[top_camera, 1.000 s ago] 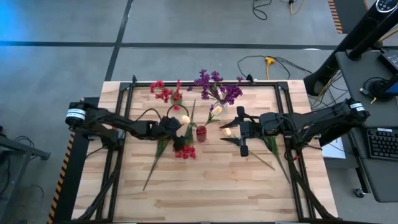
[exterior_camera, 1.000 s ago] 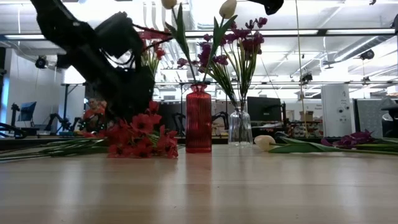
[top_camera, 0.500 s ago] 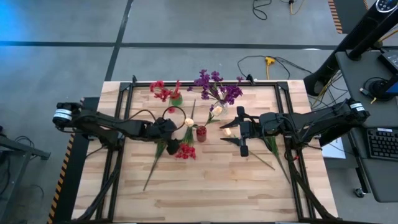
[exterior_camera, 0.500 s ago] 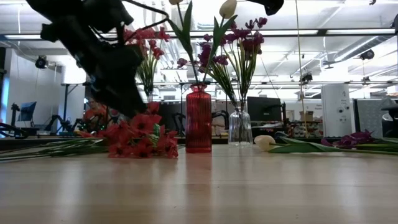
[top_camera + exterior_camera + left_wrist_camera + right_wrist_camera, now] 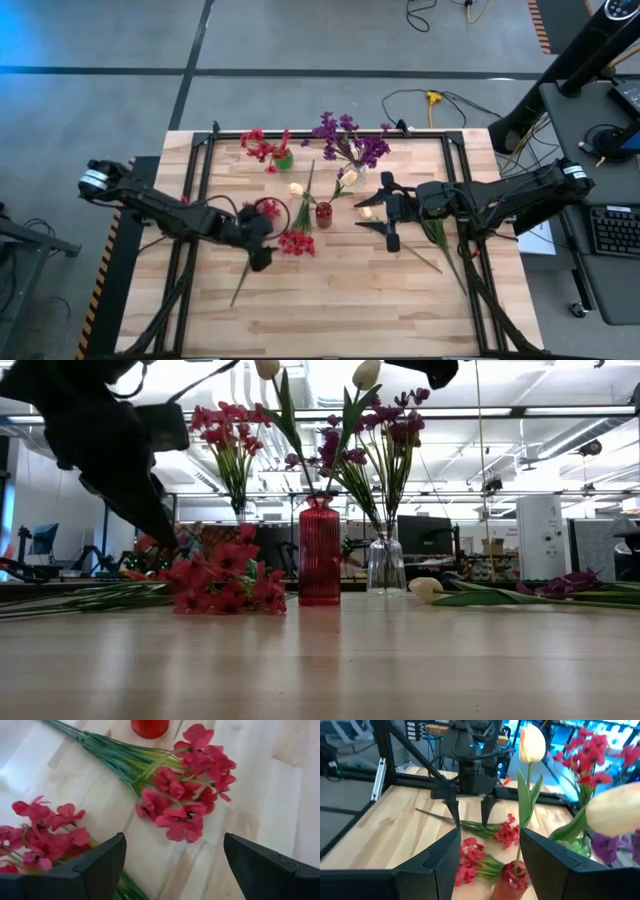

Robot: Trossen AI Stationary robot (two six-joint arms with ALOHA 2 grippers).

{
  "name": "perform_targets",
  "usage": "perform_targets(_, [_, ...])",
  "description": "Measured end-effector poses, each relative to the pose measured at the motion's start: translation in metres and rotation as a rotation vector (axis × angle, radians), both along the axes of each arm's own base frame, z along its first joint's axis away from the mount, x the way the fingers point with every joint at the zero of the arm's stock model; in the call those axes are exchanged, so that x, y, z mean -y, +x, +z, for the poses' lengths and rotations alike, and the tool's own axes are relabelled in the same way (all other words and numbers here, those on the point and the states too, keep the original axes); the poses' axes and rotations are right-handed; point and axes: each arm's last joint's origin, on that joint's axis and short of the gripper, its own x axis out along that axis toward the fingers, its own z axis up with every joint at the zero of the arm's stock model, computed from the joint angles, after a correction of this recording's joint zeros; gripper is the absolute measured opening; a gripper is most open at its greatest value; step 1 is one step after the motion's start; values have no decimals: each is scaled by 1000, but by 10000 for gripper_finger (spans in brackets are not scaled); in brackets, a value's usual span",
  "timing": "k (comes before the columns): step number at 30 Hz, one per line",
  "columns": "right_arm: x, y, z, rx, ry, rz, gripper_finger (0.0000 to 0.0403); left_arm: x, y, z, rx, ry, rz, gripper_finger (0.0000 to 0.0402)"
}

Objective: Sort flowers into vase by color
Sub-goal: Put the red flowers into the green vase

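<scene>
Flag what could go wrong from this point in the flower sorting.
Two red sprigs lie close together under the open left claw, so closing could catch stems of both or crush blossoms. The small red vase already carries tall cream flowers and stands just beyond the sprigs; a brush from the arm might tip it. The right claw waits near the vases with a cream bloom close to it, which could snag neighbouring stems.

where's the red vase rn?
In the high view the red vase stands upright near the table's middle, holding a cream flower. Loose red flowers lie just left of it; the clear vase stands behind.
</scene>
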Motion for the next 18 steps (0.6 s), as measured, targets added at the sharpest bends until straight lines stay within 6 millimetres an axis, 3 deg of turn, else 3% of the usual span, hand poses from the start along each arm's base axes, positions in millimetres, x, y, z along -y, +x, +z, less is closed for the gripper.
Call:
perform_targets(5, [0,-1,-3,-31,138,-42,196,10,-1,-2,4,-4,-26,315])
perform_targets(10, [-5,-1,-15,-132,374,-113,196,19,-6,-1,2,129,-165,315])
perform_targets(18, [-31,14,-55,-351,731,-280,196,23,-9,4,65,246,-226,315])
